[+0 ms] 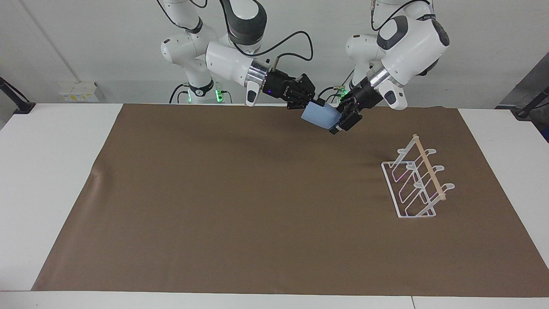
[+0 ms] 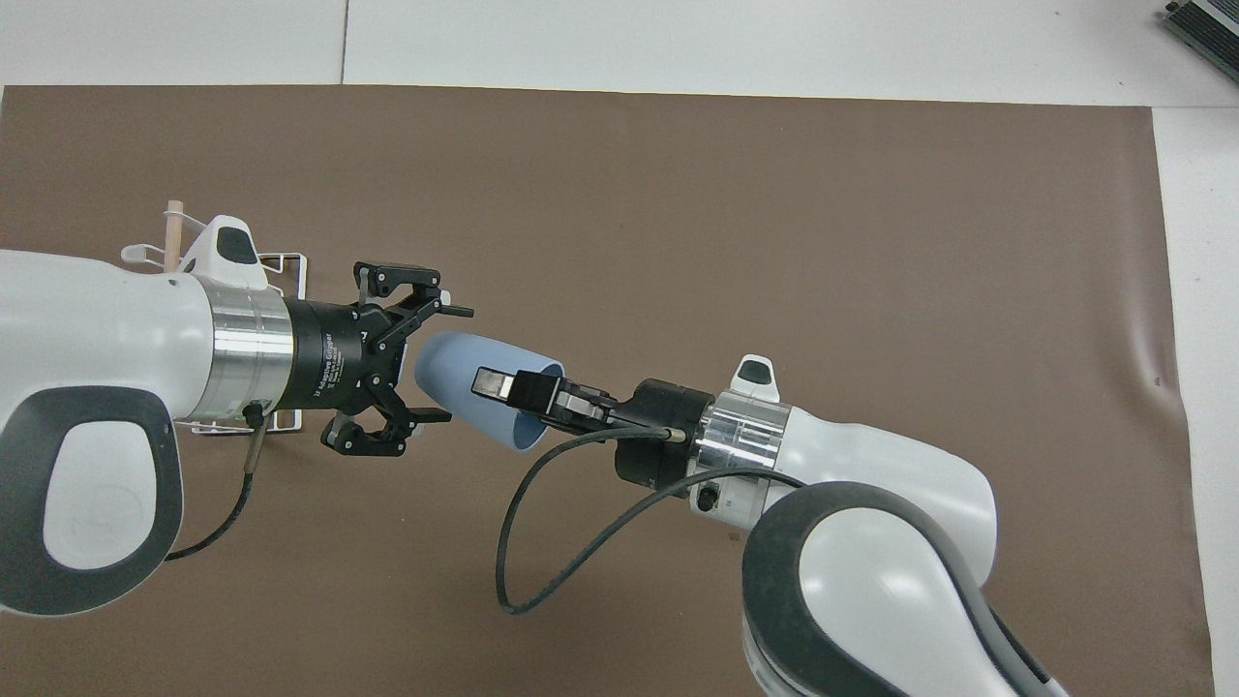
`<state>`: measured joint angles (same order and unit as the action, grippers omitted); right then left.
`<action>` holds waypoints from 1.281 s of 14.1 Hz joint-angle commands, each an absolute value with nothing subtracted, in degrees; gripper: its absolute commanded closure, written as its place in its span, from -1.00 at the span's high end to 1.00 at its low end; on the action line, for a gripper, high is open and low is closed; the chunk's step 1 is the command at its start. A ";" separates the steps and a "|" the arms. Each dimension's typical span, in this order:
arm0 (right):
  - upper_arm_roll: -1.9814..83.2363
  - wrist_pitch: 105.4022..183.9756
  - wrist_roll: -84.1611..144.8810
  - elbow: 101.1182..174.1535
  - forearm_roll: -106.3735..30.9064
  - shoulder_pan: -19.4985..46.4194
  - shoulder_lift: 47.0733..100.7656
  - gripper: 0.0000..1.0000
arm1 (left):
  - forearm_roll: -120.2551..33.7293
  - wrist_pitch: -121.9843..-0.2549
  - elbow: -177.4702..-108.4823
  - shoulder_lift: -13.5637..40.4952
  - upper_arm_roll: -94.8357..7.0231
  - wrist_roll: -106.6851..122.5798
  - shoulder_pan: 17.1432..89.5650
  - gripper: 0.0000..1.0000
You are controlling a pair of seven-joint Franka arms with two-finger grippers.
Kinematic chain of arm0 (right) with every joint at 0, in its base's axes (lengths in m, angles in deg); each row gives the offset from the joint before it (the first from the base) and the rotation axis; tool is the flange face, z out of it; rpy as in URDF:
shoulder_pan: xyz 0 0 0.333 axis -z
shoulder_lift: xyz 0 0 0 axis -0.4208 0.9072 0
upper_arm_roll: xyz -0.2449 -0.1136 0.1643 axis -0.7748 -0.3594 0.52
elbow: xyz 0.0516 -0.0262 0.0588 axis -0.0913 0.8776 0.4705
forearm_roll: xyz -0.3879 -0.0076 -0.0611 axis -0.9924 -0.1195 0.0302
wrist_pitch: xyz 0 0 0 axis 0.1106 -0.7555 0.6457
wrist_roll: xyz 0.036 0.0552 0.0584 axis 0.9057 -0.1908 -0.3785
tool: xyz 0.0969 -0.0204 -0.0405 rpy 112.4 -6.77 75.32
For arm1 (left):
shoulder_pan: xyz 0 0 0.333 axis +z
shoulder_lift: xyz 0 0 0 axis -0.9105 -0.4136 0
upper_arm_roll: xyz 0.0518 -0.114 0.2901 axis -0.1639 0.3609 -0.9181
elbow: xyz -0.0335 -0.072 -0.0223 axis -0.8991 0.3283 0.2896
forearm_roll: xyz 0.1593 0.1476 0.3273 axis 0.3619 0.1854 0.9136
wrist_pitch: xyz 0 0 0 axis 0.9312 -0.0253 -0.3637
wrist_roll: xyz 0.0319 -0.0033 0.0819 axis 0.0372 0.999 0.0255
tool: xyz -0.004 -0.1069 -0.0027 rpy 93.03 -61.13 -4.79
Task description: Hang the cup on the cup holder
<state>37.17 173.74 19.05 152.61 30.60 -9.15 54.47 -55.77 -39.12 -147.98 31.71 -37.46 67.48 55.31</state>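
The cup (image 2: pixel 471 395) is held in the air, lying on its side, over the brown mat (image 1: pixel 240 206) at the robots' edge of the bench (image 1: pixel 55 141). Its rim faces the right arm and its closed base faces the left arm.

The right gripper (image 2: pixel 503 386) grips the cup by the rim wall: one finger lies along the outside of the wall and the other reaches inside the mouth, and the two are clamped together on the wall.

The left gripper (image 2: pixel 433 363) is in the air at the cup's base end. Its fingers (image 2: pixel 453 312) are spread apart, one on each side of the base. In the overhead view a gap shows between each fingertip and the cup. In the facing view the left gripper (image 1: pixel 339 122) overlaps the base, so contact cannot be told from that view.

The holder (image 1: pixel 418 182) stands on the mat toward the left arm's end of the bench, farther from the robots than the cup and well apart from it. Its dowel (image 1: pixel 429 168) runs along the top. All of its prongs are bare. In the overhead view the left arm covers most of the holder (image 2: pixel 286 266).
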 commanded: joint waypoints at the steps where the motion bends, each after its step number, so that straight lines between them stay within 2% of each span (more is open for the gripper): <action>1: 37.65 174.22 19.37 153.41 32.05 -8.43 53.48 -1.00 | -54.95 -38.31 -146.81 31.08 -37.79 67.12 54.59 -0.41; 2: 37.65 174.39 19.37 153.41 31.96 -8.43 53.48 -1.00 | -54.95 -38.23 -146.81 31.08 -37.79 67.04 54.15 -0.82; 3: 37.65 174.40 19.37 153.50 31.96 -8.43 53.48 -1.00 | -54.95 -38.22 -146.81 31.08 -37.79 67.12 53.54 -1.00; 9: 37.56 174.92 21.22 153.41 31.53 -8.43 53.48 -0.98 | -54.95 -37.70 -146.89 31.44 -37.79 67.39 53.53 -1.00; 10: 37.64 176.66 21.22 153.41 31.43 -8.51 53.65 -0.45 | -55.04 -37.61 -146.98 31.44 -37.79 67.39 53.62 -1.00; 11: 37.82 178.59 21.13 153.41 31.26 -8.77 53.83 0.42 | -55.04 -37.44 -146.98 31.44 -37.79 67.39 53.70 -1.00; 12: 38.00 180.09 20.96 153.41 31.26 -9.04 53.92 0.99 | -55.04 -37.43 -146.98 31.44 -37.79 67.47 53.71 -1.00; 18: 38.35 180.46 21.04 153.33 31.26 -9.22 54.01 1.00 | -55.04 -37.43 -147.24 31.52 -37.88 67.39 54.23 -1.00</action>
